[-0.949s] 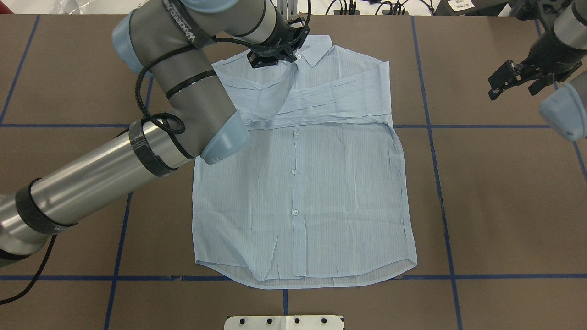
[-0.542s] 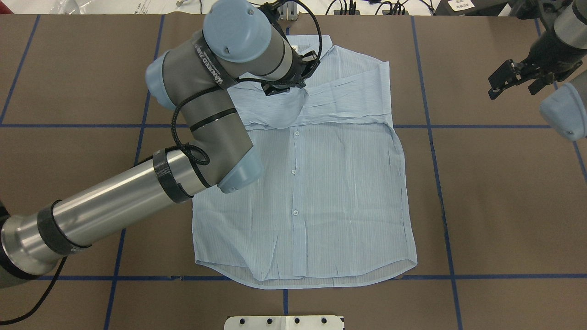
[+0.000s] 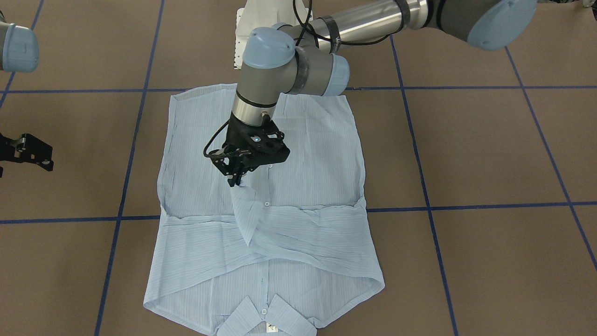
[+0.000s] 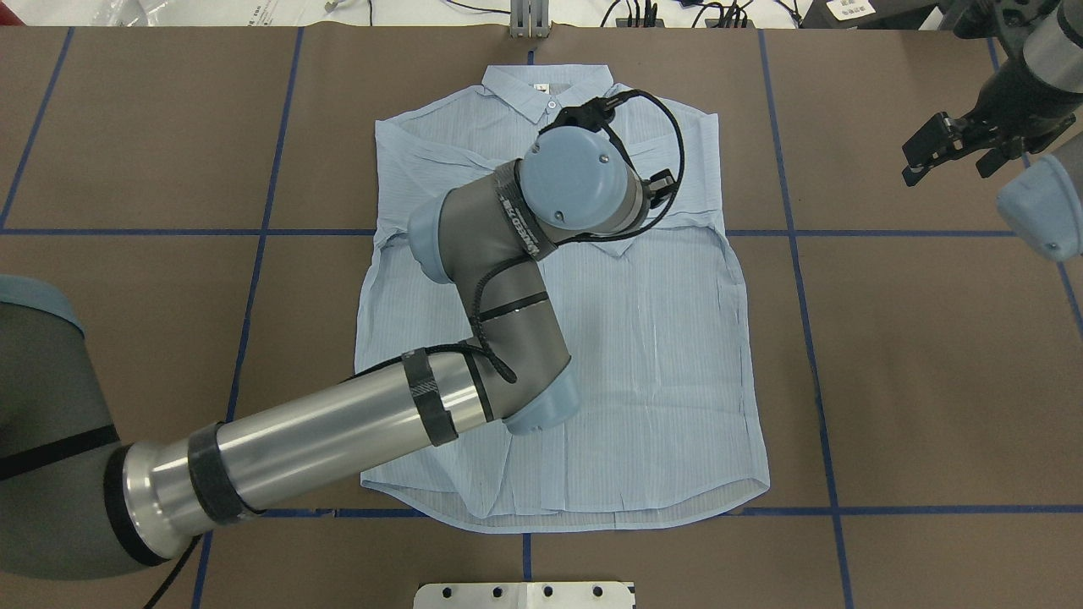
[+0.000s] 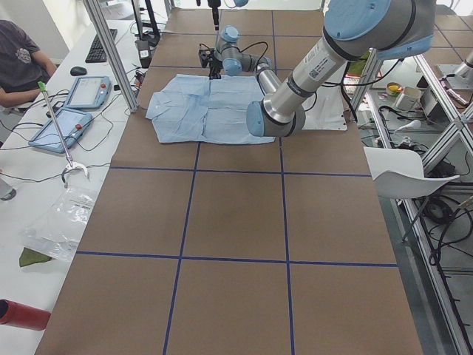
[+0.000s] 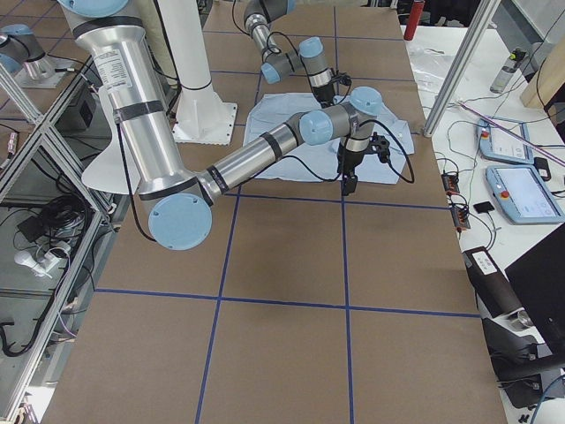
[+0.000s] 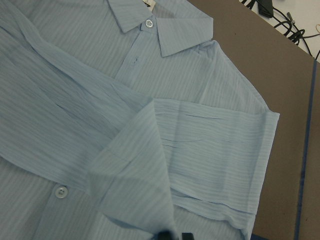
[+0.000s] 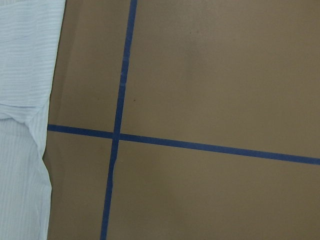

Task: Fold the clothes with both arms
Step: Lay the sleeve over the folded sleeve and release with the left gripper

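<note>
Left gripper (image 3: 234,179) pinched on sleeve (image 3: 246,214), over shirt (image 3: 322,154) centre. Right gripper (image 4: 948,161) spread, empty, at shirt's 2 o'clock overhead.

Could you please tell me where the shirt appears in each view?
Front-facing: the shirt lies centre, collar at the bottom.
Overhead: shirt centre, collar at top.
Exterior left: shirt upper centre, far.
Exterior right: shirt upper centre.
Left wrist: shirt fills most of the frame.
Right wrist: shirt at left edge only.
Shared landmark: the blue tape grid under it.
</note>
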`<state>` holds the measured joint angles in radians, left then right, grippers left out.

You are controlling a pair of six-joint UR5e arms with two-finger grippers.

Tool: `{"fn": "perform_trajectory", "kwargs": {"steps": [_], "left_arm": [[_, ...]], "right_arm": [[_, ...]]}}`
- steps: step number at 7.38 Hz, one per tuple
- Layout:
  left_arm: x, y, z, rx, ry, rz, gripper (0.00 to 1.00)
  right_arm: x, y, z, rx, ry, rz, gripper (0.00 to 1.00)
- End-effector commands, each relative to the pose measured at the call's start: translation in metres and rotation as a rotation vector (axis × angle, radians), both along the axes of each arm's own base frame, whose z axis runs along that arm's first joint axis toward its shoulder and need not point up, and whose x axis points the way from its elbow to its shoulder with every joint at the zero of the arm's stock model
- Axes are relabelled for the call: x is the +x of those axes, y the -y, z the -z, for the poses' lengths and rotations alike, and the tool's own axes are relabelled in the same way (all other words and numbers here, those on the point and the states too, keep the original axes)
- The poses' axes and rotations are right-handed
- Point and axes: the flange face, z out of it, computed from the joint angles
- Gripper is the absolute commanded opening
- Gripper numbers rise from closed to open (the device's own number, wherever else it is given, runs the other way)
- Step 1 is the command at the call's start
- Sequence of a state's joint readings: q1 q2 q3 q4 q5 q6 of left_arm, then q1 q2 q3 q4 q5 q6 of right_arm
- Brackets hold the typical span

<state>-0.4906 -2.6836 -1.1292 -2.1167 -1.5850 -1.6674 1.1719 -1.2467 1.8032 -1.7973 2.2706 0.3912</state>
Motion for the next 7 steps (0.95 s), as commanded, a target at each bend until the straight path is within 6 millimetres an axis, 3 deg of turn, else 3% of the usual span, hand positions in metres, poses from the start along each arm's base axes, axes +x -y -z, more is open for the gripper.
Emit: {"fn": "perform_trajectory", "kwargs": {"steps": [1, 3, 5, 7], "left_arm": [[0.023, -0.015, -0.004, 0.108, -0.023, 0.034, 1.00], [0.021, -0.008, -0.041, 0.094, 0.017, 0.043, 1.00], [-0.004, 0.034, -0.061, 0.089, 0.049, 0.097, 1.00], [0.005, 0.054, -0.098, 0.082, 0.069, 0.112, 1.00]], "right_arm": [[0.000, 0.001, 0.007, 0.006, 0.004, -0.006, 1.00], [-0.001, -0.001, 0.015, 0.024, 0.013, -0.007, 1.00], [-0.008, 0.003, 0.024, 0.039, 0.014, -0.001, 1.00], [-0.007, 0.002, 0.026, 0.043, 0.016, -0.001, 1.00]]}}
